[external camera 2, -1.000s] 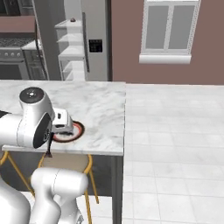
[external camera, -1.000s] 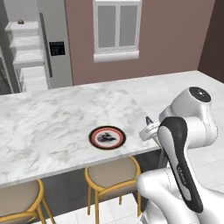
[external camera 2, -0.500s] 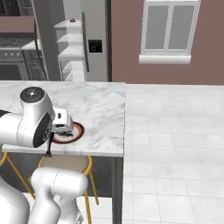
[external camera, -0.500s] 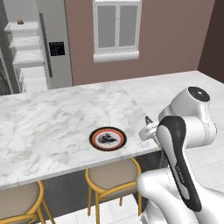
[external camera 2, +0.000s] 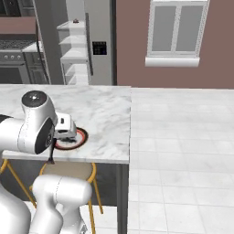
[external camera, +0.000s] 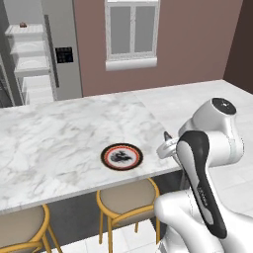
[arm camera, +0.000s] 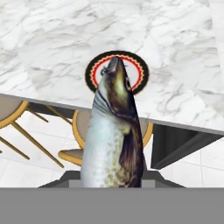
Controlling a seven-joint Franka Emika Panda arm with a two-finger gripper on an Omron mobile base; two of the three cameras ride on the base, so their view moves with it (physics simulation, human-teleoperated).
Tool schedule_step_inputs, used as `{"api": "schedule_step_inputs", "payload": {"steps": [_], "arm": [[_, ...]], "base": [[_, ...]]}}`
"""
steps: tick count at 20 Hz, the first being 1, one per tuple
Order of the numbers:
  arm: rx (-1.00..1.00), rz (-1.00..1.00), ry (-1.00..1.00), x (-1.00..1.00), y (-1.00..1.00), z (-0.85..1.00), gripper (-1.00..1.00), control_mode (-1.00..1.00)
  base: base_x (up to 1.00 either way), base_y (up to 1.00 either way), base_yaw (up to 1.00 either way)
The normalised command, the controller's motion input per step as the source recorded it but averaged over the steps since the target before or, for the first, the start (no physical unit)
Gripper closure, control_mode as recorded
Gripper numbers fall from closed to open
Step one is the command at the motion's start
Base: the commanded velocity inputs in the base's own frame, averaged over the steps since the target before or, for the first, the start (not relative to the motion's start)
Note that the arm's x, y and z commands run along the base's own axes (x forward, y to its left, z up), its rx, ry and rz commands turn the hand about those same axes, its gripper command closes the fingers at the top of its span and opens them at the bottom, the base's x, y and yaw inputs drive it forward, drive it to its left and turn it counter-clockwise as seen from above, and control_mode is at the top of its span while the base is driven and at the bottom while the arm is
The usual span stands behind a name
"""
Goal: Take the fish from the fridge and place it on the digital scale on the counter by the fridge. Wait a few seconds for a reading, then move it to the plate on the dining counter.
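Observation:
In the hand view the fish [arm camera: 113, 131] fills the middle, pale belly and dark back, with its head pointing up at the plate [arm camera: 138, 70]. My gripper [external camera: 166, 146] is shut on the fish and hangs just off the near right edge of the dining counter [external camera: 49, 133]. Its fingertips show on either side of the fish. The round plate [external camera: 122, 156], with its black rim and red ring, lies on the counter close to that edge, left of the gripper. From the right base view the gripper [external camera 2: 67, 132] partly covers the plate [external camera 2: 78, 138]. The fridge [external camera: 62, 54] stands open at the back left.
Tan round stools [external camera: 126, 202] stand under the counter's near edge, below the plate. The white fridge shelves [external camera: 29, 59] show at the far left. A window [external camera: 131, 32] sits in the brown back wall. Tiled floor [external camera 2: 183, 160] spreads to the right of the counter.

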Motion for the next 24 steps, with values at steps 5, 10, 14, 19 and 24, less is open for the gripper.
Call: {"api": "schedule_step_inputs", "payload": {"steps": [5,10,14,19,24], "arm": [[0.00,0.00,0.10,0.61,0.13,-0.09,1.00,-1.00],[0.00,0.00,0.07,0.98,0.22,-0.42,1.00,-1.00],[0.00,0.00,0.03,1.00,0.26,-0.83,1.00,-1.00],[0.00,0.00,0.08,1.00,0.27,-0.73,1.00,-1.00],[-0.01,0.00,0.20,0.91,0.15,-0.24,1.00,-1.00]], "base": [[0.00,0.00,0.00],[0.00,0.00,0.00],[0.00,0.00,0.00],[0.00,0.00,0.00],[0.00,0.00,0.00]]}}
